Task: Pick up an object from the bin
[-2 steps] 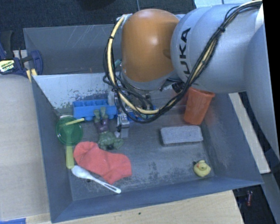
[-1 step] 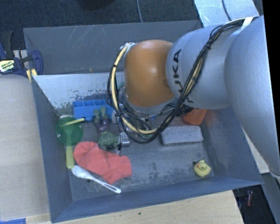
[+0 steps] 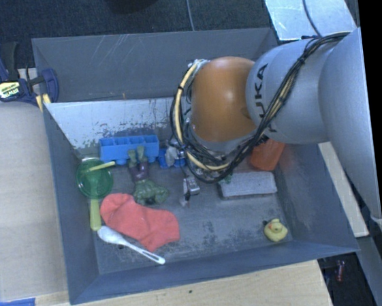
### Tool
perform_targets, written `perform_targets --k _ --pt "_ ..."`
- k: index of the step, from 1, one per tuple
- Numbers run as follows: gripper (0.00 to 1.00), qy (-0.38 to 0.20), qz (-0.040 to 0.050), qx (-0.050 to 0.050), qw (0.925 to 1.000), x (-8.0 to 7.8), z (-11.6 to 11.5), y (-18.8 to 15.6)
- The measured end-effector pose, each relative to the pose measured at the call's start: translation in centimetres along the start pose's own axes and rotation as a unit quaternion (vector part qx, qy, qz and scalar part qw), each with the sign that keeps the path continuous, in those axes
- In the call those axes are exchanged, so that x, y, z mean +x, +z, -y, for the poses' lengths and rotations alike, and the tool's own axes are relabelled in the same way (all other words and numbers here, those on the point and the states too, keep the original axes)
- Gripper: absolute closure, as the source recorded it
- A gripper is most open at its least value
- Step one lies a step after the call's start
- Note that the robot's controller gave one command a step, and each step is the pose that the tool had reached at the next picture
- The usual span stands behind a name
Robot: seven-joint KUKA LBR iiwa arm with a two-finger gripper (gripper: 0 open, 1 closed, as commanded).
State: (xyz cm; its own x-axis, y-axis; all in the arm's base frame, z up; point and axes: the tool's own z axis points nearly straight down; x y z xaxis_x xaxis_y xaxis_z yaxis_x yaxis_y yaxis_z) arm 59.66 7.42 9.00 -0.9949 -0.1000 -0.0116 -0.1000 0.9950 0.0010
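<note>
Bin (image 3: 75,217): grey metal with sloping walls. The loose things sit mostly from 8 to 11 o'clock and at 3 o'clock.
Open room: bare floor runs along the near wall from 6 to 4 o'clock. The back wall at 12 o'clock is bare too.
Arm (image 3: 314,93): grey, comes in over the rim at 2 o'clock and covers that corner.
Orange cover (image 3: 220,104): round, on the wrist, above the bin's middle and ringed by cables (image 3: 191,145).
Red cloth (image 3: 140,220): a soft heap at 8 o'clock, close to the near wall.
Blue block (image 3: 130,149): at 10 o'clock, against the foot of the back wall.
Grey block (image 3: 248,185): flat, at 3 o'clock, just below the wrist.
Green cup (image 3: 95,180): round and see-through, at 9 o'clock by the left wall, with a yellow-green stick across its rim. What is inside it cannot be told.
Orange block (image 3: 268,155): at 3 o'clock, touching the grey block's far edge and partly under the arm.
White spoon (image 3: 129,244): at 7 o'clock, lying along the red cloth's near edge.
Green lump (image 3: 149,193): dark, just left of centre, between the blue block and the red cloth.
Yellow duck (image 3: 275,230): alone at 4 o'clock.
Gripper (image 3: 190,187): low over bare floor at centre, with the green lump just beside it at 9 o'clock. Whether it is released or clenched cannot be told.
</note>
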Motion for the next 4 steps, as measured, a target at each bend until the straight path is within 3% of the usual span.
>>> perform_targets --k 1,2,3,4 --pt "0.00 0.036 -0.0021 0.001 0.9994 2.2 -1.3 0.6" --pt "0.00 0.112 -0.0018 0.001 0.9937 3.3 -4.1 1.3" --pt "1.00 0.091 -0.0021 -0.001 0.9959 5.6 -7.8 1.8" --pt "1.00 0.091 -0.0021 -0.001 0.9958 5.6 -7.8 1.8"
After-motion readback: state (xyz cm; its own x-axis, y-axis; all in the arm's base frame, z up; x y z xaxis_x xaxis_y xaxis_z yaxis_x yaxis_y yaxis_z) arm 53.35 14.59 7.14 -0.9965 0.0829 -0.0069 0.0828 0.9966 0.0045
